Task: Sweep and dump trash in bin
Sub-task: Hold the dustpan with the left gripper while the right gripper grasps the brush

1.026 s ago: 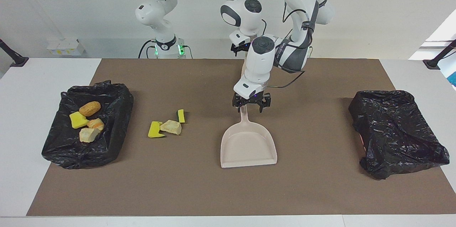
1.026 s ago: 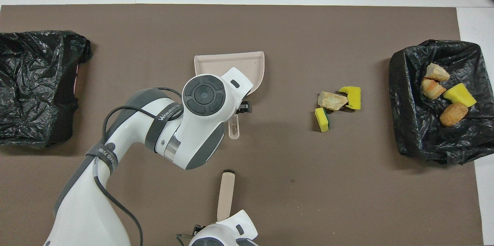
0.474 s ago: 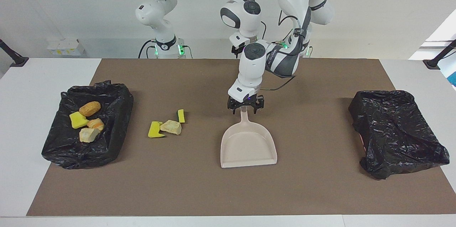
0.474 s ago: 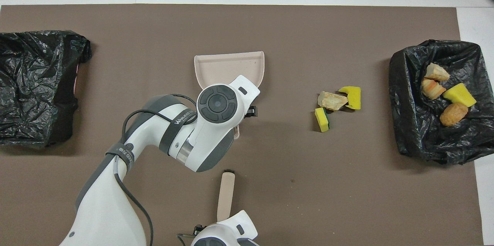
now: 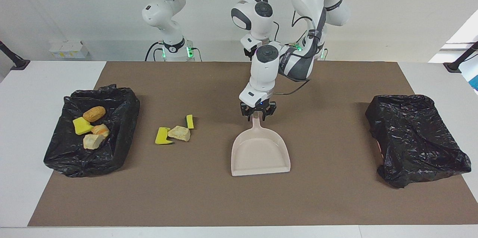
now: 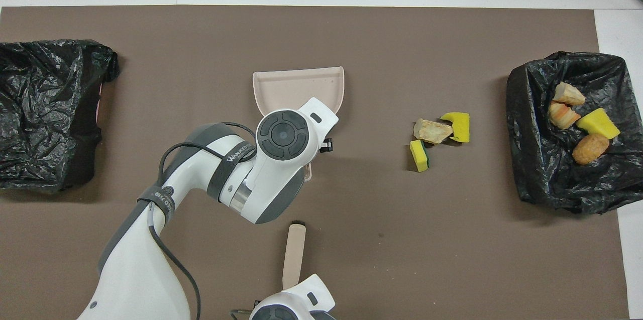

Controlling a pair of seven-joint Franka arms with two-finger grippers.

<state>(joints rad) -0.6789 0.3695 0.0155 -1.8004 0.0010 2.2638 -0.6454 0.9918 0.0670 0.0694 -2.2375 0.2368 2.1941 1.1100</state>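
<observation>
Closing around the beige dustpan's handle, the left gripper (image 5: 257,114) is not yet clamped at mid-table. The right gripper (image 5: 249,52) is hanging over the wooden brush handle (image 6: 293,255); can't tell if it's grasping it. Three trash scraps (image 5: 174,132) are lying beside the right arm's black-lined bin (image 5: 123,133), which is holding four more.

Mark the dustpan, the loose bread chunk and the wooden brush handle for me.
dustpan (image 5: 260,154): facing view, bare floor of the pan.
bread chunk (image 5: 179,133): facing view, its top face.
brush handle (image 6: 293,254): overhead view, middle of the handle.
</observation>
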